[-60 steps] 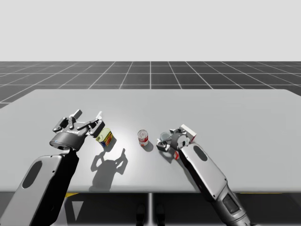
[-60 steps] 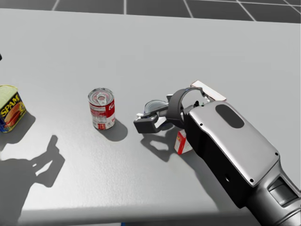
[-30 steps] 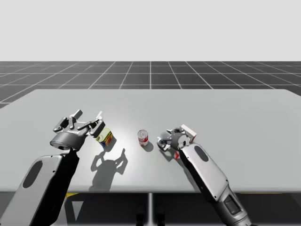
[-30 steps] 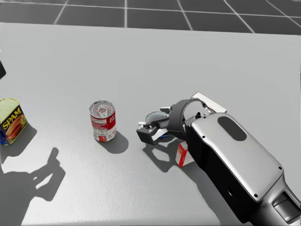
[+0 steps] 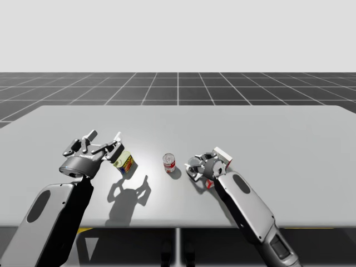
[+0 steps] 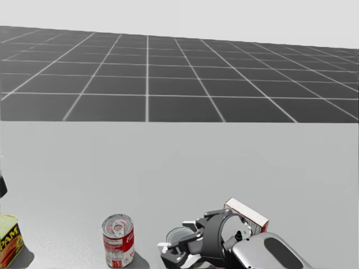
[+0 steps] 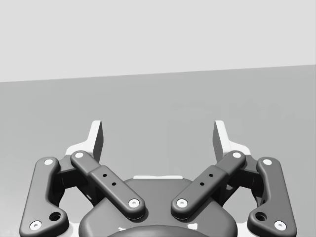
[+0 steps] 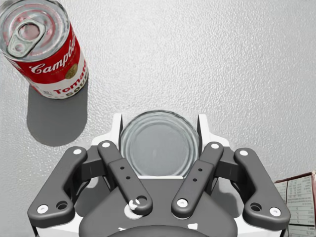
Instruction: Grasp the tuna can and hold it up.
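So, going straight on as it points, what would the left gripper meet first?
The way looks free: ahead of the open left gripper lies bare table, which it might eventually graze; depth is unclear.

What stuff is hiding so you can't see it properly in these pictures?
1. Tuna can: in the right wrist view, my right gripper covers its sides and bottom, so I cannot tell whether it touches the table.
2. Yellow can: in the head view, the picture's edge cuts most of it off.
3. Box: in the right wrist view, just a corner shows beside the gripper; the edge cuts off the rest.
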`<state>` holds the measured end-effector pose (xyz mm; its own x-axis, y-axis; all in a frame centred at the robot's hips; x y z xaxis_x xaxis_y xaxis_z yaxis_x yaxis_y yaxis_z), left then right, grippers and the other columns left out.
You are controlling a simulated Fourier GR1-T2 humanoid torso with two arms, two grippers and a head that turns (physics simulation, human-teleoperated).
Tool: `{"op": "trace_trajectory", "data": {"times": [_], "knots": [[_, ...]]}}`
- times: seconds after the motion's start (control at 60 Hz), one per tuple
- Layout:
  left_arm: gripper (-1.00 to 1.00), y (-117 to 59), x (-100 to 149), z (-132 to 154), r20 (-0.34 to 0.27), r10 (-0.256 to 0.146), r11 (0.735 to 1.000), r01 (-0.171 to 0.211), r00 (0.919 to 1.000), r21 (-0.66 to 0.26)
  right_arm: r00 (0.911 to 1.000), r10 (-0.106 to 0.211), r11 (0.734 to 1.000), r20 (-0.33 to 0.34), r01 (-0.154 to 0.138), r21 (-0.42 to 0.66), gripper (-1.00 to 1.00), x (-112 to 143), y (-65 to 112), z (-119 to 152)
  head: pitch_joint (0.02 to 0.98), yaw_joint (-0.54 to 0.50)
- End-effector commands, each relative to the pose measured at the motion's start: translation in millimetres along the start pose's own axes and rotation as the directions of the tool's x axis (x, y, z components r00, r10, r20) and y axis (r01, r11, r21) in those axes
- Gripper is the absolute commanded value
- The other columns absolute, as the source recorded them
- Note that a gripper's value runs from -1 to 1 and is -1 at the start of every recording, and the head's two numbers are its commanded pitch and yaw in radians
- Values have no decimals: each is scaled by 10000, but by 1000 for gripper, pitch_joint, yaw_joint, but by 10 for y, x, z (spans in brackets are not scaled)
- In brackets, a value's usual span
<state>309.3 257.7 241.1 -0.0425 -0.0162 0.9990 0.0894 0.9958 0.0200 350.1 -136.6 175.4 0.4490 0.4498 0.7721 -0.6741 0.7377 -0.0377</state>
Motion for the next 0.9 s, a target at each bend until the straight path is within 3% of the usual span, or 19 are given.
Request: {"op": "trace_trajectory", "data": {"times": [0.017,0.2,0.217,0.4,0.5,0.6,0.7,0.767,0.817,0.833,0.9], "knots": [[-1000,-6,2,1,47,22,10000,-22,10000,-37,9593,-499,9963,-2780,283,-812,1000,-345,-13,-59,473,-124],[-1000,-9,4,3,72,66,10000,-66,10000,-62,9681,-369,9965,-2478,170,-820,1000,-285,-19,-8,467,-127],[-1000,-9,5,3,71,65,10000,-64,10000,-59,9728,-288,9962,-2299,89,-868,1000,-243,-15,18,466,-128],[-1000,-10,9,6,80,79,10000,-79,9999,-60,9905,-67,9919,-1373,-108,-1268,1000,-12,-11,163,467,-133],[-1000,-9,11,8,84,86,9999,-85,9999,-58,9963,1,9897,-865,-125,-1423,1000,115,-18,266,467,-134],[-1000,-8,13,7,85,94,9999,-93,9999,-55,9988,359,9840,-332,-411,-1731,1000,259,-4,391,464,-139],[-1000,-8,13,8,84,92,9999,-91,9999,-47,9968,727,9766,344,-641,-2051,1000,417,15,527,460,-142],[-1000,-9,13,9,90,88,10000,-88,9999,-45,9906,990,9696,949,-746,-2331,1000,553,25,655,458,-143],[-1000,-10,13,9,92,88,10000,-88,9999,-42,9820,1289,9612,1378,-896,-2610,1000,643,29,744,457,-144],[-1000,-10,13,9,94,90,10000,-90,9999,-40,9730,1563,9534,1701,-1037,-2833,1000,706,35,812,457,-144],[-1000,-10,14,10,98,88,10000,-87,9999,-24,9609,1897,9400,2017,-1185,-3198,1000,786,48,906,456,-145]]}}
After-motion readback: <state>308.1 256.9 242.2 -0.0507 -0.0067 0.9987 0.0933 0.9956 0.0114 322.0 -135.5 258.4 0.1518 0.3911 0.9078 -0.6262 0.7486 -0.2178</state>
